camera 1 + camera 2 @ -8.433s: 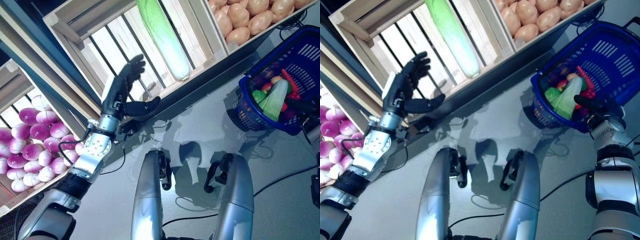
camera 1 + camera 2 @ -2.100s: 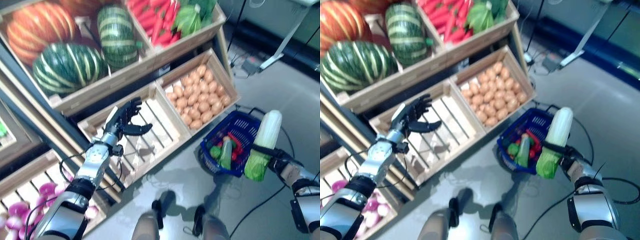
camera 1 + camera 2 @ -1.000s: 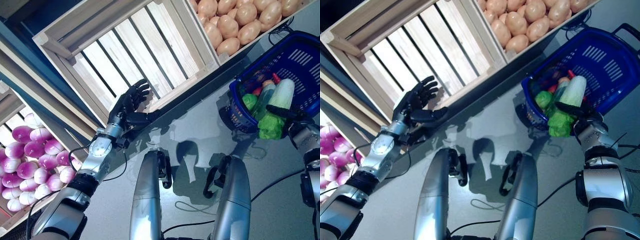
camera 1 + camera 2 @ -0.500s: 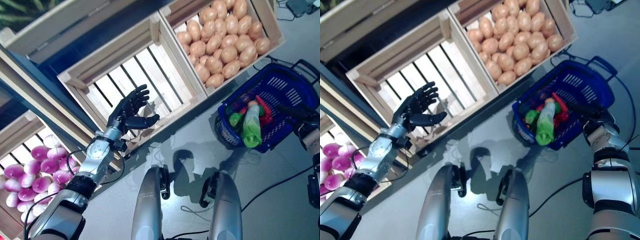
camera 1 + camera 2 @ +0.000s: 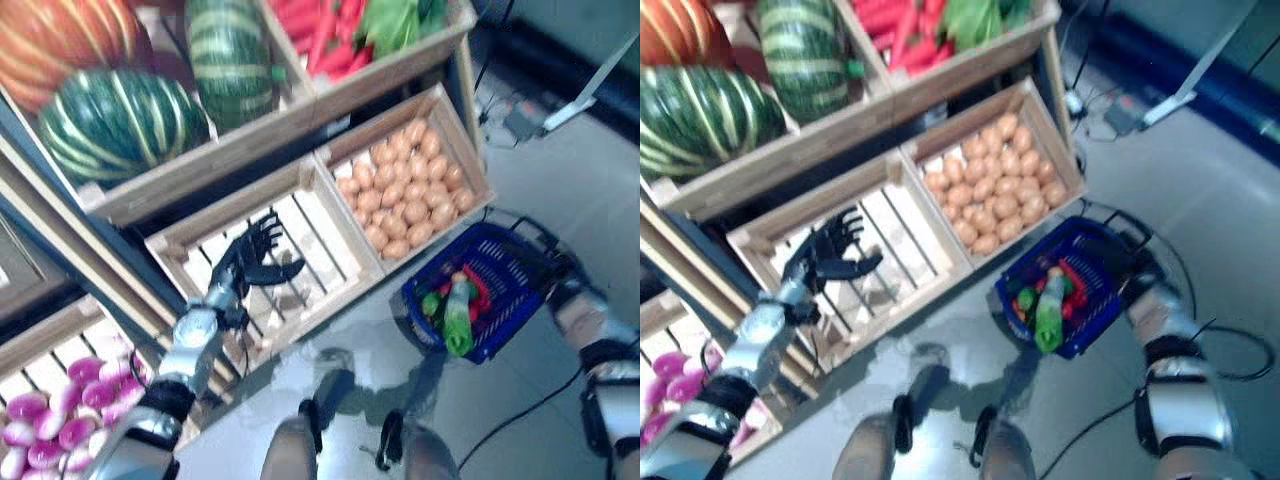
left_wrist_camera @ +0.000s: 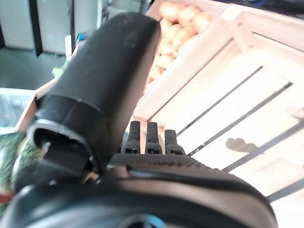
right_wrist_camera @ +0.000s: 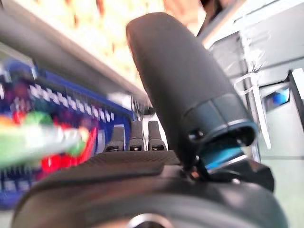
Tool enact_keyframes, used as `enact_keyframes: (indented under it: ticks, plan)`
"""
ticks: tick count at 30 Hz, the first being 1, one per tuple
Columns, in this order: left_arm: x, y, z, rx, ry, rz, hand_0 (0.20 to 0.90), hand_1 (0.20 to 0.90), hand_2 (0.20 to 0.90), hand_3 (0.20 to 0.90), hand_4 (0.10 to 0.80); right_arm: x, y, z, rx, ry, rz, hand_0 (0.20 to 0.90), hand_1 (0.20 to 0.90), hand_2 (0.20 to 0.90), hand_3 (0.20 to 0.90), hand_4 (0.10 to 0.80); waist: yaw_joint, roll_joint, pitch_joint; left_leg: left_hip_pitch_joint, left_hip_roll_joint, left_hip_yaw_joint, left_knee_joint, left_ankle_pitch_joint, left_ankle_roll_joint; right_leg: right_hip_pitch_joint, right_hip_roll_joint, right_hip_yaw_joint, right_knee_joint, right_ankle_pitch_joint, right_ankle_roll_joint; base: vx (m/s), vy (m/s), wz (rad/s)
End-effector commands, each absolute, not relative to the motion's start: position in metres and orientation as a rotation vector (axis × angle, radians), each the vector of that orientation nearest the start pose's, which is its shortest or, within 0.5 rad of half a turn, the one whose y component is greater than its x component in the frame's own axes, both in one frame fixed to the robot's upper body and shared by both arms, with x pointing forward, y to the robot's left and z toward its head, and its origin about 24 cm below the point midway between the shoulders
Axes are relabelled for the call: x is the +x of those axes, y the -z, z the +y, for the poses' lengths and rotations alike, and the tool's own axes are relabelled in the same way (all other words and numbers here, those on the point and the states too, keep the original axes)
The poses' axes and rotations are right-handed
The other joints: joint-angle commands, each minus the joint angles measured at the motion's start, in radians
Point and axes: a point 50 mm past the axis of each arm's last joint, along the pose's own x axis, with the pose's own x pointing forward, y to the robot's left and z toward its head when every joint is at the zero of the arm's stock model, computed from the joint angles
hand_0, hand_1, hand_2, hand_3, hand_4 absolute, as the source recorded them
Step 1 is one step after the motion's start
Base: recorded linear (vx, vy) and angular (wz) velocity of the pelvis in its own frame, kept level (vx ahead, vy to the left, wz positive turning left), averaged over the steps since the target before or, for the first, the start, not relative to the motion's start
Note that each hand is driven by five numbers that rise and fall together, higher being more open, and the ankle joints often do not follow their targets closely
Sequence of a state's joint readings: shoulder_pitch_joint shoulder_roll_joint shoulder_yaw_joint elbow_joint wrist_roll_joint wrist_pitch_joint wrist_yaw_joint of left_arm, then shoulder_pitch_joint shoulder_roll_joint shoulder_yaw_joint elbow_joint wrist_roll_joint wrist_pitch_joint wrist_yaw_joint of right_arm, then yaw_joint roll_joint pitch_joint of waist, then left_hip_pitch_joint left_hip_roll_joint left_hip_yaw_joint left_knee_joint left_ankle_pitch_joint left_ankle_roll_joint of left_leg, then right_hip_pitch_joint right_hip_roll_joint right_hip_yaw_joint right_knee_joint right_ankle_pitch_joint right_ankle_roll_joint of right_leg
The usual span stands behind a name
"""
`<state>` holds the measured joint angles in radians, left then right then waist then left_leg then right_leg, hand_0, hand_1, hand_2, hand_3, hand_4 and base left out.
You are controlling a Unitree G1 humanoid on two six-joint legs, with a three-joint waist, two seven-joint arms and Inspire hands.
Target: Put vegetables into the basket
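The blue basket [image 5: 505, 262] stands on the floor in front of the stand. In it lies a long pale green cabbage [image 5: 458, 318], tilted against the near rim, beside red and green vegetables [image 5: 476, 290]. My right hand [image 5: 558, 275] is just beside the basket's right rim, open and empty; its straight fingers [image 7: 130, 137] show in the right wrist view with the basket [image 7: 57, 99] past them. My left hand [image 5: 250, 260] is open and empty, raised over an empty slatted wooden crate [image 5: 320, 235]. Its fingers [image 6: 147, 137] are straight in the left wrist view.
The wooden stand [image 5: 250, 150] fills the back and left, with crates on two levels. A crate of round tan vegetables [image 5: 410, 195] stands right behind the basket. Grey floor [image 5: 560, 140] lies open to the right, with cables near the basket.
One second ago my right hand was open and lower down, with the cabbage already in the basket; now the hand is higher, still open beside it. The camera has lifted, showing more of the stand.
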<state>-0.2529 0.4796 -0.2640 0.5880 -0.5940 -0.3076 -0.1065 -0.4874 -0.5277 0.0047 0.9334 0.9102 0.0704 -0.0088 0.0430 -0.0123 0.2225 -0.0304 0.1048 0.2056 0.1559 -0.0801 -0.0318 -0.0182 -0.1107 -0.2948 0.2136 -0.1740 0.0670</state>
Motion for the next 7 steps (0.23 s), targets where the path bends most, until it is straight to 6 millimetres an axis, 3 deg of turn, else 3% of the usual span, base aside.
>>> enact_keyframes:
  ticks: [1,2,5,7]
  plan:
    - [0.285,-0.022,0.226,-0.021,0.087,0.001,0.9,0.9,0.9,0.9,0.8,0.306,-0.017,-0.296,0.442,0.328,0.19,0.9,0.9,0.9,0.9,0.8,0.013,-0.023,-0.146,0.065,-0.049,0.0,-0.12,-0.006,0.047,0.074,0.028,0.025,-0.206,0.123,-0.045,0.097,0.081,-0.02]
    - [0.266,0.003,0.221,-0.061,0.061,0.067,0.9,0.9,0.9,0.9,0.8,0.286,0.009,-0.261,0.472,0.259,0.185,0.9,0.9,0.9,0.9,0.8,0.006,-0.015,-0.169,0.117,-0.06,0.007,-0.215,0.02,0.047,0.116,0.048,0.033,-0.287,0.151,-0.042,0.074,0.062,0.01]
    - [0.249,0.022,0.219,-0.115,0.02,0.133,0.9,0.9,0.9,0.9,0.8,0.269,0.025,-0.232,0.471,0.19,0.19,0.9,0.9,0.9,0.9,0.8,0.0,-0.011,-0.182,0.139,-0.064,0.016,-0.243,0.026,0.047,0.126,0.057,0.036,-0.301,0.155,-0.041,0.047,0.048,-0.09]
    - [0.233,0.044,0.217,-0.17,-0.038,0.208,0.9,0.9,0.9,0.9,0.8,0.257,0.035,-0.203,0.518,0.146,0.19,0.9,0.9,0.9,0.9,0.8,-0.01,-0.009,-0.192,0.142,-0.067,0.019,-0.243,0.015,0.047,0.126,0.066,0.043,-0.301,0.149,-0.042,0.013,0.021,-0.07]
